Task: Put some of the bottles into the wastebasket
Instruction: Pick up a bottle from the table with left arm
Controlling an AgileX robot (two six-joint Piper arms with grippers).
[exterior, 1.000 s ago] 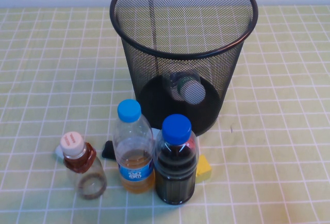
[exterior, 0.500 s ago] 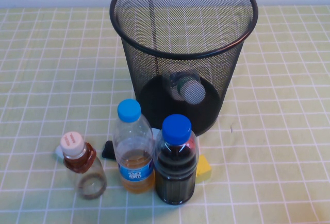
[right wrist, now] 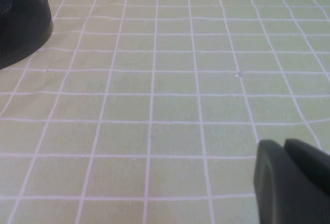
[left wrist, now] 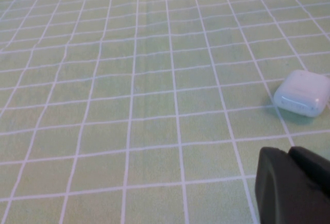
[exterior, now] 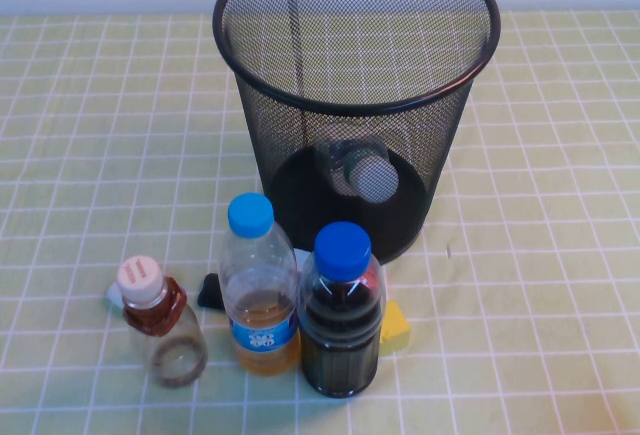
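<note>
Wastebasket [exterior: 355, 95] holds one bottle [exterior: 362, 172]; three bottles [exterior: 262, 290] outside.

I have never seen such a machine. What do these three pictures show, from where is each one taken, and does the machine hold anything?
This is a robot with two arms, each ending in a pincer. One picture looks down from a raised camera. It shows a black wire-mesh wastebasket on a green checked tablecloth, with a white-capped bottle already lying inside. In front stand a small pink-capped bottle, a blue-capped bottle of amber liquid, and a blue-capped bottle of dark liquid. The other two pictures come from cameras on the wrists. The left pincer is shut over the cloth near a small white case. The right pincer is shut too, off to one side of the wastebasket. Neither holds anything.
</note>
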